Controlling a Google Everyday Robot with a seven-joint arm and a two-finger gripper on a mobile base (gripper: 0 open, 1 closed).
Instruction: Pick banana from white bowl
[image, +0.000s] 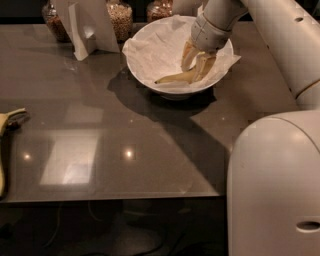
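The white bowl (150, 75), lined with crumpled white paper, stands at the back centre of the dark table. The small pale-yellow banana (172, 78) lies in it, its tip pointing left. My gripper (196, 64) reaches down into the bowl from the upper right. Its two tan fingers (187, 54) close around the banana's right end, which they hide. The banana sits low, at or just above the paper lining.
A larger banana (5, 131) lies at the table's left edge. Glass jars of grains (120, 17) and a folded white card (87, 27) stand behind and left of the bowl. My arm (280, 35) and white base (275, 185) fill the right side.
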